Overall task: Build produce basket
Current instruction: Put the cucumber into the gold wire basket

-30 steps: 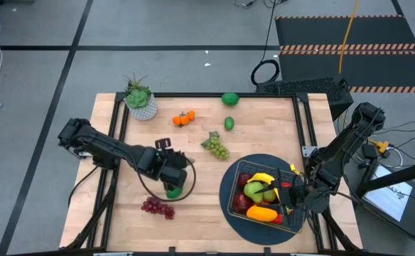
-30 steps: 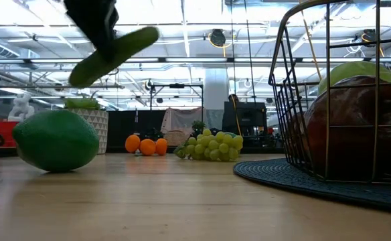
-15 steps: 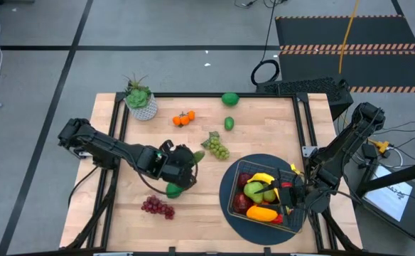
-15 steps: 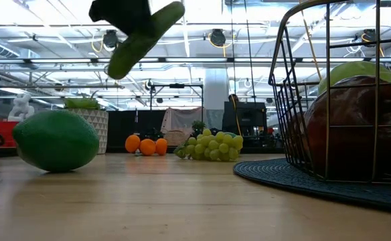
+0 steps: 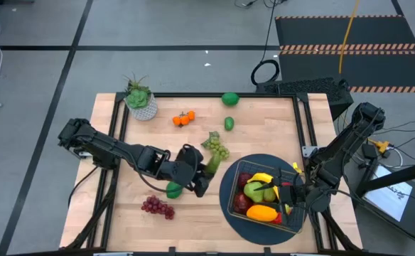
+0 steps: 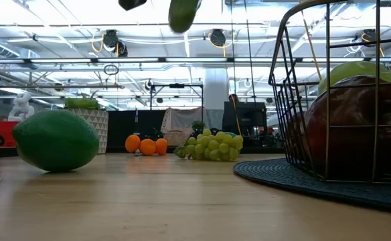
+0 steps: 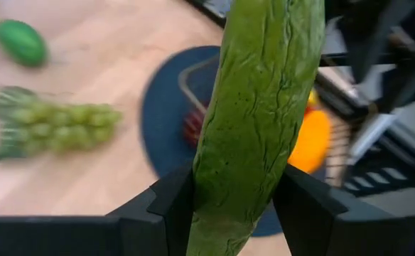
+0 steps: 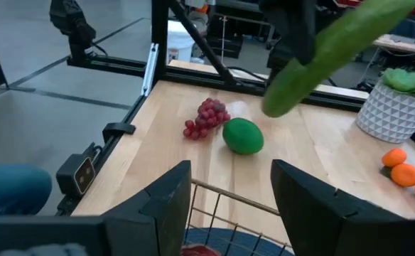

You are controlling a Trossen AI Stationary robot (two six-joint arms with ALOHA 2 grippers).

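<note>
Since the earlier frames, the left end effector (image 5: 206,171) has travelled across the wooden worktop (image 5: 193,213) from beside the loose green lime (image 5: 173,189) toward the round dark blue mat (image 5: 228,181), and it has risen: in the low view the long green toy cucumber (image 6: 183,13) is now showing only at the upper edge. The fingers (image 7: 172,203) are clamping the cucumber near one end, with the rest of its length projecting toward the green grape bunch.

Risk assessment:
- The cucumber is long and the basket is already holding a yellow banana (image 5: 263,177), a green pear (image 5: 254,190), a red apple (image 5: 242,203) and an orange fruit (image 5: 262,212). A lengthwise release is likely to leave it resting on the rim or rolling off.
- The right end effector (image 5: 291,190) is waiting at the basket's far side with its fingers partly open and holding nothing. A direct approach could bring the two arms into contact.
- The green grape bunch (image 5: 217,147) is lying just beside the travel path and could be swept aside.

The cucumber's skin is wrinkled and matte, mid-green, slightly curved. The purple grape bunch (image 5: 158,207), small oranges (image 5: 183,119) and two further green fruits are remaining on the worktop.
</note>
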